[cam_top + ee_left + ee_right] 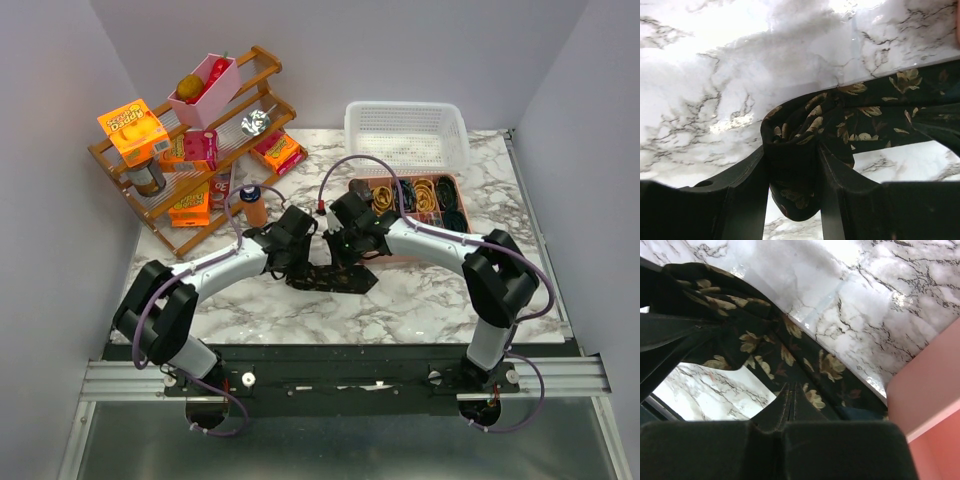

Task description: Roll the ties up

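A tie [860, 115] lies on the table [715, 75] — bunched in the opening left gripper [792, 175], flat under the closed right gripper [791, 402].

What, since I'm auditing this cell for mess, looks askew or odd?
The pink plastic bin sits tilted atop the wooden shelf rack, and an orange carton perches crookedly on its left end. The black necktie with gold leaf pattern lies bunched and twisted, not coiled, between the left gripper's opening fingers and under the right gripper.
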Available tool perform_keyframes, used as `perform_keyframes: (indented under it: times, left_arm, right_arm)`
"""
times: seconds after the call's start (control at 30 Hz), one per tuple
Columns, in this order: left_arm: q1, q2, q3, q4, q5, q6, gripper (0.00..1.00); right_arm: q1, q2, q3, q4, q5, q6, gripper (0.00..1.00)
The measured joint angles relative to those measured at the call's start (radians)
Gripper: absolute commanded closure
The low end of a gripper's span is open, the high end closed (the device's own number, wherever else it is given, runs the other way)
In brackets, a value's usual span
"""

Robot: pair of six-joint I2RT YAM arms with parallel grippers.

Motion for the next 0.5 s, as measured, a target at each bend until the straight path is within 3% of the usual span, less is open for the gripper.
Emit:
perform_keyframes:
  times: [0.5]
  left_arm:
    - [-0.088,0.010,0.086,-0.304,-0.336,0.025,0.51]
  right_arm:
    - [0.000,0.010,0.000,-0.013,0.053,0.020,0.99]
